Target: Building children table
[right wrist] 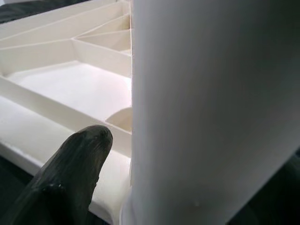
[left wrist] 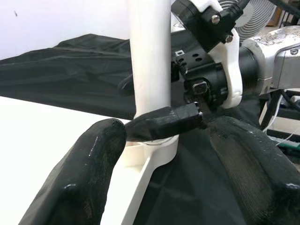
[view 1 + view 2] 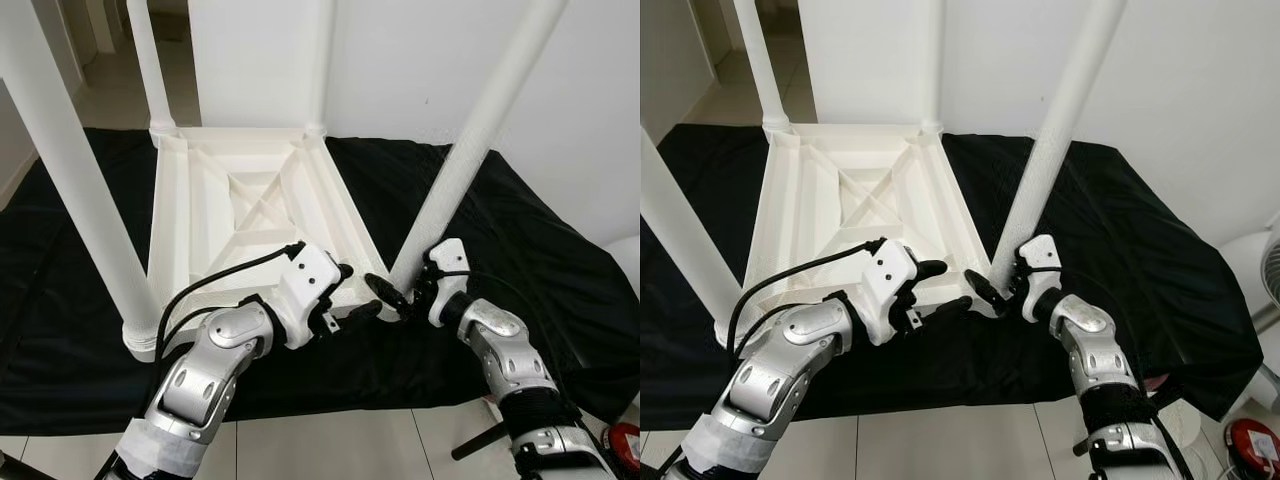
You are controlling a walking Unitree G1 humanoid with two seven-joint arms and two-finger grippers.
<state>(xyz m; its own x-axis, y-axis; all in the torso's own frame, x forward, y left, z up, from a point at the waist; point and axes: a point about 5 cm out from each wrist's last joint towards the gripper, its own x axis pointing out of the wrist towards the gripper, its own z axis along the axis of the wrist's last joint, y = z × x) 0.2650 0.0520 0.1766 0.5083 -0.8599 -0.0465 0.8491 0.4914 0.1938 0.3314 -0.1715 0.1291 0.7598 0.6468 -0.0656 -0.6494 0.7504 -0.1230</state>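
Upturned white children's table on a black cloth, with both robot grippers at its near right leg.

A black cloth covers a low surface against a white wall, with pale tiled floor at its near edge. On it lies the table top, underside up and ribbed, with four white legs rising from its corners. The right gripper reaches in from the cloth's near right edge to the base of the near right leg; one black finger lies across the leg just above its socket, and the grip looks open around it, though the second finger is hidden. The left gripper hovers over the table top's near right corner, just beside that leg, fingers spread wide and holding nothing.
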